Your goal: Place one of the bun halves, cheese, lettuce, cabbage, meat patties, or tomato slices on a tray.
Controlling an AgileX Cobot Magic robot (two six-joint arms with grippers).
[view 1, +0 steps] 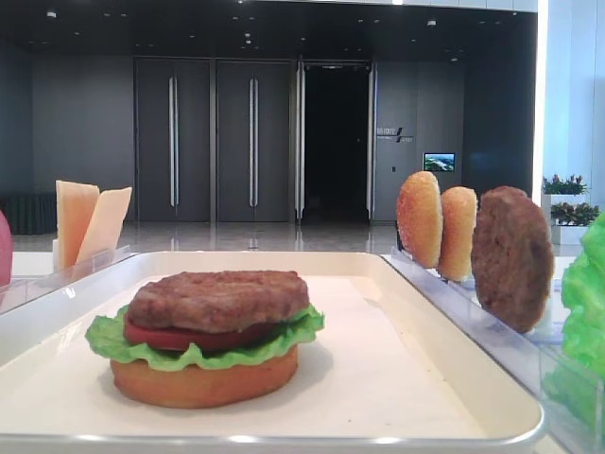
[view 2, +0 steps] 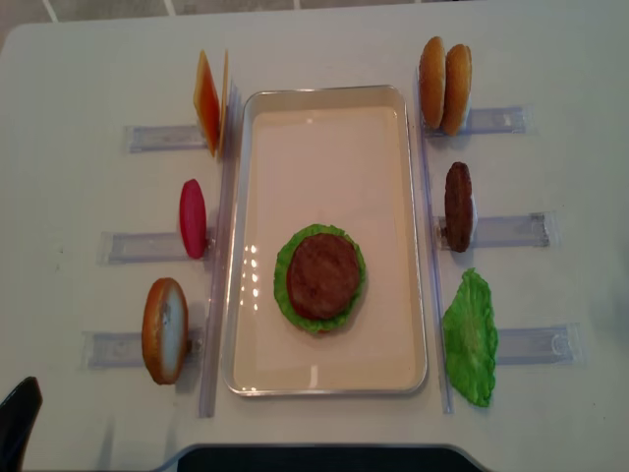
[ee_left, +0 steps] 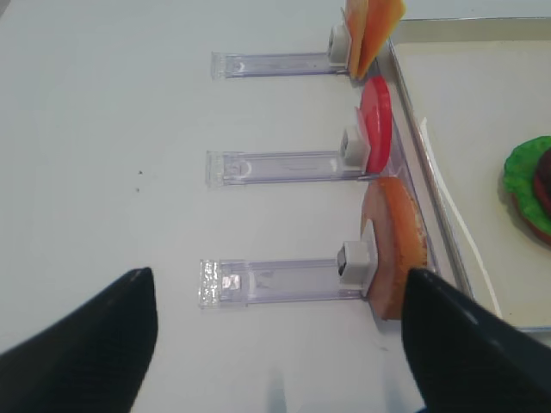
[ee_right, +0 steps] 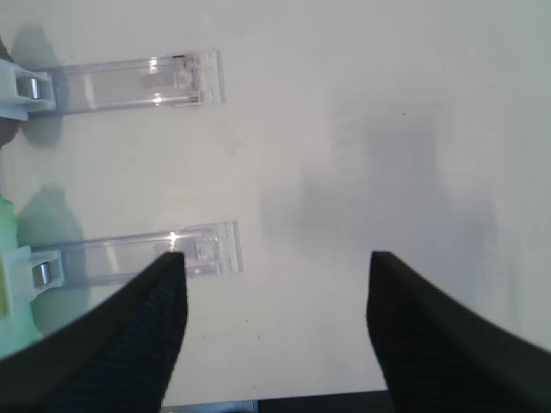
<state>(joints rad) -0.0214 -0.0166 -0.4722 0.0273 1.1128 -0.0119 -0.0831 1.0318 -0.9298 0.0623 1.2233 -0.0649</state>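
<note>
In the high exterior view, the large cream-white rectangular tray (view 1: 430, 312) filled the lower frame, with its near rim cut by the bottom edge. On it stood a stack: a golden-orange bun half (view 1: 203, 380) at the bottom, then a bright green ruffled lettuce leaf (view 1: 203, 345), a red tomato slice (view 1: 189, 337) mostly hidden, and a rough brown meat patty (view 1: 218, 300) on top. At the right, two more bun halves (view 1: 439, 225) and a second patty (view 1: 511, 257) stood upright in clear plastic holders (view 1: 473, 303); a green leaf (view 1: 586, 293) was cut off by the right edge. Pale yellow-orange cheese slices (view 1: 87, 220) stood at the left. No gripper showed here.

In the right wrist view, the right gripper (ee_right: 275, 335) hung over the bare white table (ee_right: 362, 129), its two dark fingers (ee_right: 129, 344) wide apart and holding nothing. The left finger overlapped the end of one clear holder in the picture; whether it touched I cannot tell.

In the left wrist view, the left gripper (ee_left: 280, 344) also had its fingers (ee_left: 86, 344) far apart and empty, their bases cut off by the bottom edge. Beyond them an upright bun half, a red disc (ee_left: 376, 120) and cheese stood in holders beside the tray rim.

In the overhead view, the stack lay in the lower middle of the tray; only a dark corner of the left arm (view 2: 18, 418) showed at the lower left.
</note>
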